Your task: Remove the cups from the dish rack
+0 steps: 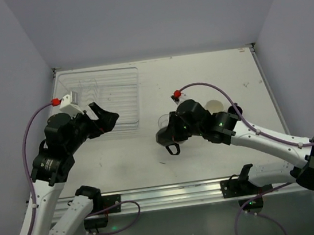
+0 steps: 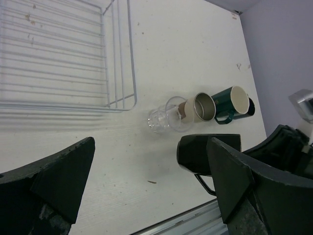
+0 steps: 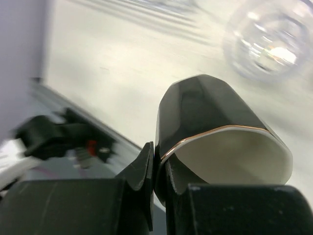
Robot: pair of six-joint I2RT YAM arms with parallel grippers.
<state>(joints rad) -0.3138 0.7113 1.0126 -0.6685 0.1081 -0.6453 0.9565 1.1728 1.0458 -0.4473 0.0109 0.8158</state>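
The dish rack [image 1: 118,81] is a clear ribbed tray at the back left, and no cup shows inside it [image 2: 63,58]. My left gripper [image 1: 110,119] hovers open at the rack's near right corner, nothing between its fingers [image 2: 146,181]. My right gripper [image 1: 173,131] is shut on the rim of a black mug [image 1: 164,137], one finger inside and one outside [image 3: 159,169]. The mug [image 3: 210,117] is white inside and hangs mouth toward the wrist camera. On the table lie a clear cup [image 2: 164,117], a cream cup with a brown band [image 2: 200,107], a dark teal mug [image 2: 232,104] and a black cup.
The four cups lie in a row just behind my right gripper, at the table's middle right. A metal rail [image 1: 167,194] runs along the near edge between the arm bases. Grey walls close in the left, back and right sides.
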